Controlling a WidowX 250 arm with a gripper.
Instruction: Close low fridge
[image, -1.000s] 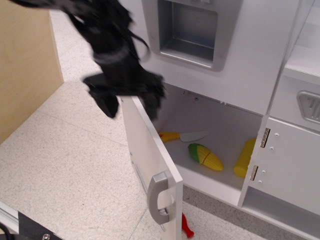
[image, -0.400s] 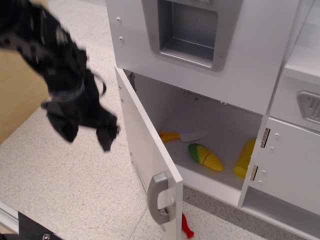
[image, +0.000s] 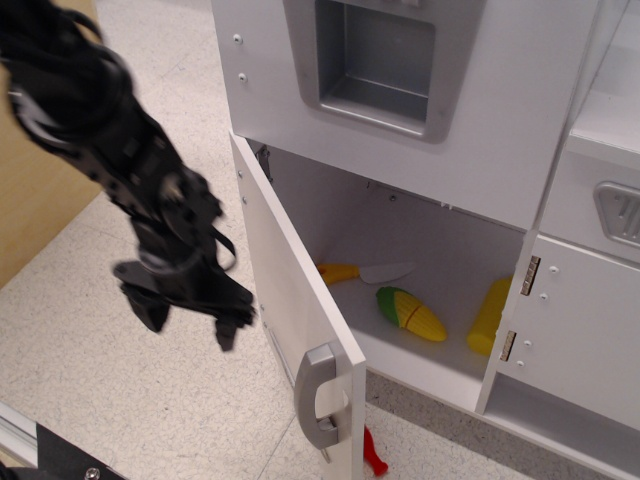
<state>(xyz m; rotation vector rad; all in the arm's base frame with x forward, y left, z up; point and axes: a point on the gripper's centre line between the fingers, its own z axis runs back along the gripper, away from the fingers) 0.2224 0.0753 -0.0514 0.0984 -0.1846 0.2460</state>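
The low fridge's white door (image: 290, 300) stands wide open, edge toward me, with its grey D-shaped handle (image: 318, 395) near the bottom front. The white compartment (image: 420, 250) behind it is open. Inside lie a toy corn cob (image: 411, 313), a yellow piece (image: 489, 315) and a toy knife (image: 365, 272). My black gripper (image: 188, 322) hangs to the left of the door's outer face, close to it but apart. Its two fingers point down and are spread, holding nothing.
The upper white panel with a recessed grey dispenser (image: 378, 60) is above the compartment. A smaller white cabinet door (image: 575, 335) with silver hinges is at the right. A wooden board (image: 45, 180) stands at the left. A red toy piece (image: 373, 455) lies on the speckled floor.
My gripper has moved from above the door's top edge, down and left, then lower and right toward the door's outer face. The door has not moved.
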